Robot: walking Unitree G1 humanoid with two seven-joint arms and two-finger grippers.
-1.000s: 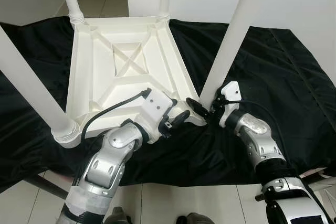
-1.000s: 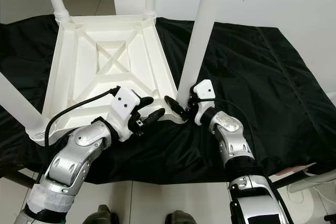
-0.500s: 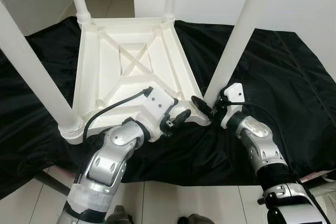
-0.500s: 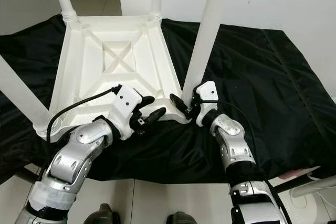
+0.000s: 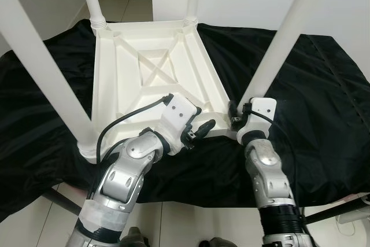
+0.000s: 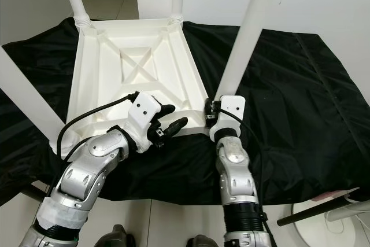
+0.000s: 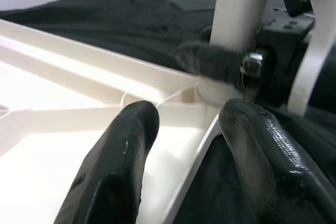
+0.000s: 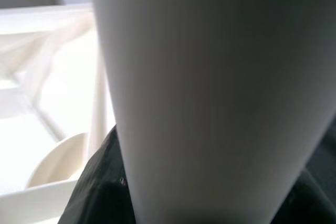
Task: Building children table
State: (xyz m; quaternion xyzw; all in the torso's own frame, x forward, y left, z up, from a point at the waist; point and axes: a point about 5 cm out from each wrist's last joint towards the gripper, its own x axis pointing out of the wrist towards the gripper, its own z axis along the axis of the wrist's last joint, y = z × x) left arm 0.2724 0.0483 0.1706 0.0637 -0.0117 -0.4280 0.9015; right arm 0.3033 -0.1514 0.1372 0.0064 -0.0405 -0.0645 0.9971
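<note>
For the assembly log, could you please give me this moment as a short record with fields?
Table top: white table top lies upside down on the black cloth
Legs: four white legs stand upright in the corner sockets
Left gripper: left gripper open, straddling the near rim
Right gripper: right gripper at the base of the near right leg

1. Head views: bright, even indoor light; mostly sharp, motion blur on the right gripper's fingers.
2. White table (image 5: 151,79): near overexposed on its ribbed underside, with soft grey shading inside the ribs.
3. Black cloth (image 5: 324,102): dull sheen along the folds, detail lost in the darkest creases.
4. Silver arms: small specular highlights on the rounded casings.
5. Left wrist view: fingers (image 7: 113,174) close and soft, with glossy highlights; background moderately sharp.
6. Right wrist view: table leg (image 8: 210,93) very close, wholly out of focus, shaded grey down one side.
</note>
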